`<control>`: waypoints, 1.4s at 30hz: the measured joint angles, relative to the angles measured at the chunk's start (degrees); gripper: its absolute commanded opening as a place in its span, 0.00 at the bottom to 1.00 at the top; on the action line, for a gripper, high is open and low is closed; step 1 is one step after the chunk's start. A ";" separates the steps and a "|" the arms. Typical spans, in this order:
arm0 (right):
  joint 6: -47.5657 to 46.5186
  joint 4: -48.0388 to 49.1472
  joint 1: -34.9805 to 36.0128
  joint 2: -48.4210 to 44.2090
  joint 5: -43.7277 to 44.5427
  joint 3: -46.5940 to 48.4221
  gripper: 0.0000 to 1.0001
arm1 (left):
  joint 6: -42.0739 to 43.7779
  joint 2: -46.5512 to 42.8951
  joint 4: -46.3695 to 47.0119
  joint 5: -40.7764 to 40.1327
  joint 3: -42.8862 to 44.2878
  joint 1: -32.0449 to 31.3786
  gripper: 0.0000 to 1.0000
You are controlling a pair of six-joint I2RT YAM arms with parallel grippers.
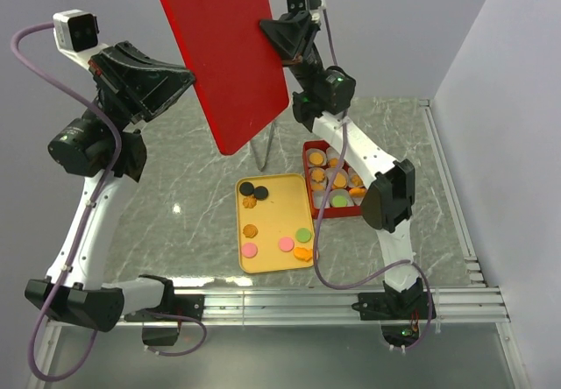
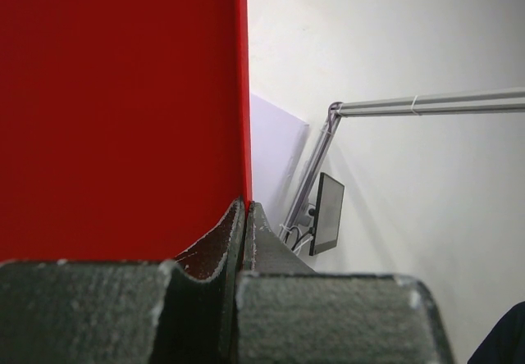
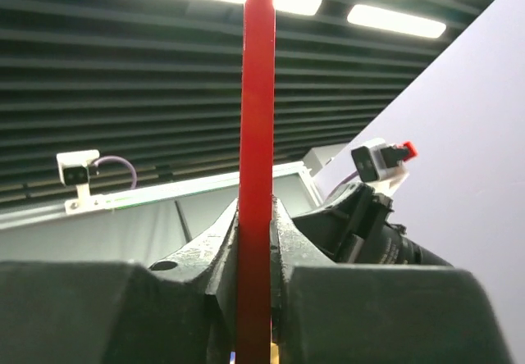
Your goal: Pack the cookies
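Grip first: my left gripper (image 1: 187,81) is closed on one edge of the red panel (image 1: 219,47), and my right gripper (image 1: 269,31) pinches the opposite edge. Each wrist view shows the thin red sheet squeezed between the pads. I think it is the lid of the box, held high by both sides so that it does not swing and is clear of the things below.

Under it, on the desk (image 1: 175,170), some cookies (image 1: 287,244) lie loose on the yellow tray (image 1: 276,214). Others sit in paper cups (image 1: 317,177) inside the red box (image 1: 307,157). My right arm covers part of this box, so I cannot count the filled cups. The panel also hides the far desk.
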 measured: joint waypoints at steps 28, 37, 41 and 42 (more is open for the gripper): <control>-1.09 0.20 -29.24 -34.45 -22.86 -48.81 0.00 | 19.52 6.56 -26.75 3.78 -8.00 1.55 0.62; -1.33 -2.47 -40.74 -35.43 -27.04 -64.85 0.00 | 32.68 14.62 -42.91 3.80 -9.40 -2.16 0.59; -3.56 -14.40 -42.51 -35.58 -29.38 -68.32 0.00 | 36.11 21.79 -47.10 3.78 -8.92 -4.94 0.57; -4.87 -17.77 -43.12 -35.58 -30.03 -68.72 0.00 | 37.00 23.58 -48.59 3.76 -8.11 -5.49 0.57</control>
